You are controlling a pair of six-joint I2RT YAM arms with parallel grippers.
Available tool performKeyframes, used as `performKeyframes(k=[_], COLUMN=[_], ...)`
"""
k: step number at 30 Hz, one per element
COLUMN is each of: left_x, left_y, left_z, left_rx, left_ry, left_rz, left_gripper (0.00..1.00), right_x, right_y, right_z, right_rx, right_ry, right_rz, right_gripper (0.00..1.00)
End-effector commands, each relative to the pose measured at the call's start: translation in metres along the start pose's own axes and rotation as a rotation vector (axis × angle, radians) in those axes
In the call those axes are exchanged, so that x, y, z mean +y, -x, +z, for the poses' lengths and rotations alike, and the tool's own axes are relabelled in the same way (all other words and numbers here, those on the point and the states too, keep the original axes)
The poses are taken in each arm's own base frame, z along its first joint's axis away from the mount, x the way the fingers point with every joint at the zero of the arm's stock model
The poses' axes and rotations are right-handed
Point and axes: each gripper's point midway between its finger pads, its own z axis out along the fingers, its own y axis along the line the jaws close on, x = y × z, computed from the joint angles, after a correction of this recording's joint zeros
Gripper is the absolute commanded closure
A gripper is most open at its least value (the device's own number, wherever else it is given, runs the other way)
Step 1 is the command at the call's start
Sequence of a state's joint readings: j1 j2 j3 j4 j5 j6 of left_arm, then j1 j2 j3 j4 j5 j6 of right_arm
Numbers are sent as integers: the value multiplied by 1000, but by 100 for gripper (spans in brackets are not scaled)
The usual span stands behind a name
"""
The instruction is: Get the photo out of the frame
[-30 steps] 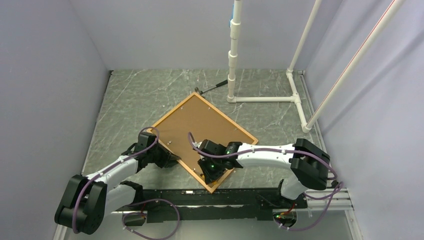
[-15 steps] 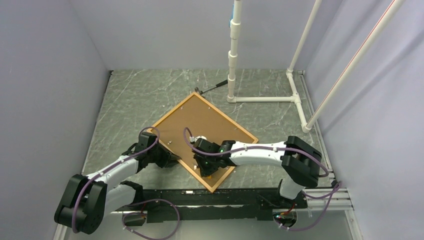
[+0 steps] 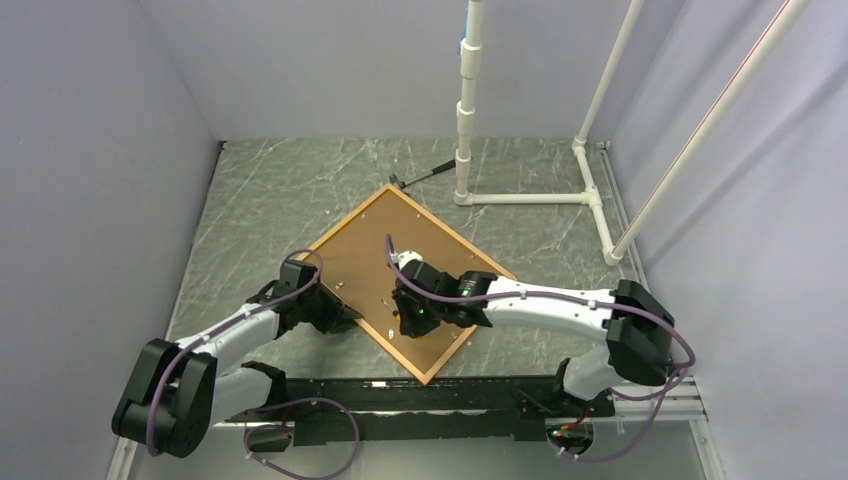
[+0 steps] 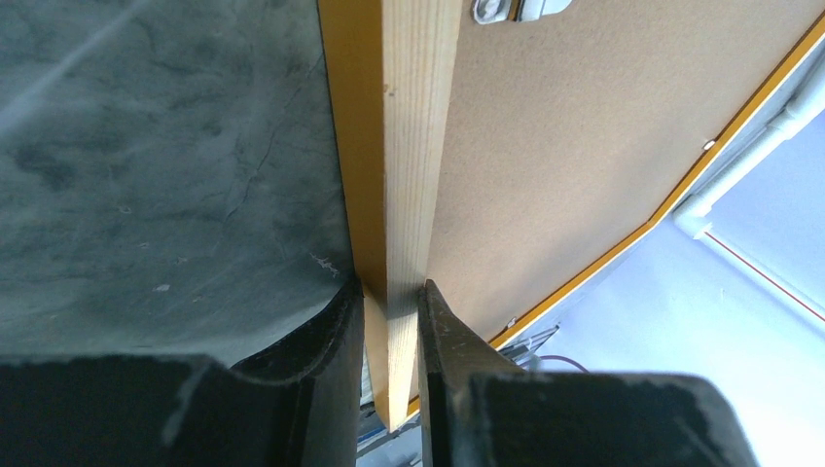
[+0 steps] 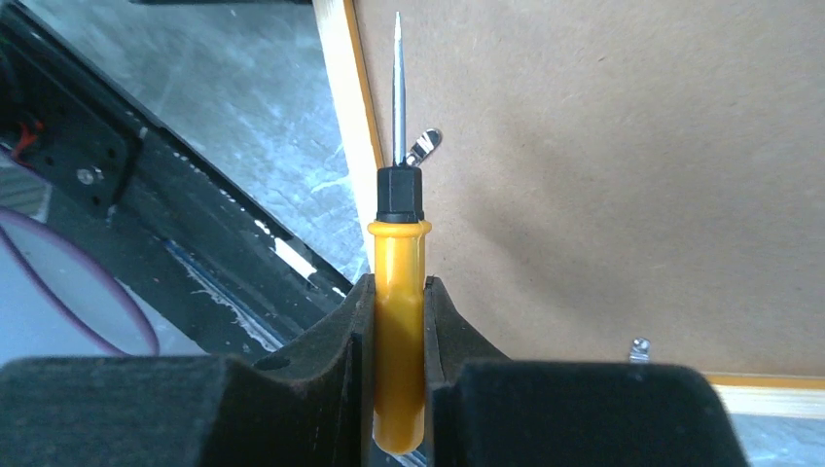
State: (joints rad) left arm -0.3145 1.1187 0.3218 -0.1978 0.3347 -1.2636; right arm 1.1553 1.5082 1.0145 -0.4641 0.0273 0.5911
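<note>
The frame (image 3: 470, 340), thin and orange, lies face down on the table, turned like a diamond. The photo's brown board back (image 3: 400, 235) fills it; the printed side is hidden. My left gripper (image 3: 335, 315) is shut on the frame's near-left edge (image 4: 409, 146), one jaw each side of the wood (image 4: 391, 311). My right gripper (image 3: 405, 322) is shut on an orange-handled screwdriver (image 5: 397, 253) over the board (image 5: 603, 175). The screwdriver's shaft points past a small metal tab (image 5: 423, 146) beside the frame edge (image 5: 342, 117).
Another metal tab (image 5: 638, 348) sits on the board near the frame's other edge, and one more shows in the left wrist view (image 4: 506, 10). A white pipe stand (image 3: 465, 120) stands at the back. A dark tool (image 3: 425, 172) lies near it. A black rail (image 3: 450, 395) runs along the near edge.
My right gripper, still holding the screwdriver, has moved away from the frame's near corner, farther over the board. The left gripper and the frame have not moved.
</note>
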Motion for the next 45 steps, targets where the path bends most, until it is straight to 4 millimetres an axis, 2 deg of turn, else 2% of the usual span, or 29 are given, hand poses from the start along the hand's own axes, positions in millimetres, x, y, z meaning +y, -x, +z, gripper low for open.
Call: performKeyframes(k=[1, 8, 14, 23, 25, 27, 30, 33, 39, 42, 45], left_x=[26, 30, 30, 29, 26, 24, 19, 13, 9, 15, 19], left_y=[29, 60, 86, 94, 96, 95, 90, 80, 54, 38, 34], left_z=[4, -4, -16, -26, -29, -31, -34, -39, -53, -55, -55], left_rx=[-112, -125, -128, -143, -154, -159, -163, -164, -141, -132, -157], left_ry=[135, 200, 260, 234, 222, 208, 164, 106, 34, 91, 141], left_rz=[59, 159, 349, 416, 419, 420, 411, 398, 400, 362, 327], left_gripper=[100, 100, 100, 100, 96, 87, 64, 47, 42, 41, 44], right_x=[-16, -54, -77, -108, -111, -112, -111, -109, -110, -112, -113], right_y=[18, -1, -2, -4, -4, -3, -3, -4, -3, -1, 4], right_z=[-21, -26, -32, -38, -41, -42, -42, -40, -39, -40, -41], right_rx=[-76, -55, -65, -47, -52, -59, -60, -56, -59, -61, -70], right_ry=[-31, -79, -110, -193, -196, -191, -182, -171, -173, -182, -184], right_rz=[8, 68, 106, 89, 93, 97, 103, 108, 104, 96, 96], right_gripper=[100, 100, 100, 100, 100, 100, 100, 100, 100, 100, 100])
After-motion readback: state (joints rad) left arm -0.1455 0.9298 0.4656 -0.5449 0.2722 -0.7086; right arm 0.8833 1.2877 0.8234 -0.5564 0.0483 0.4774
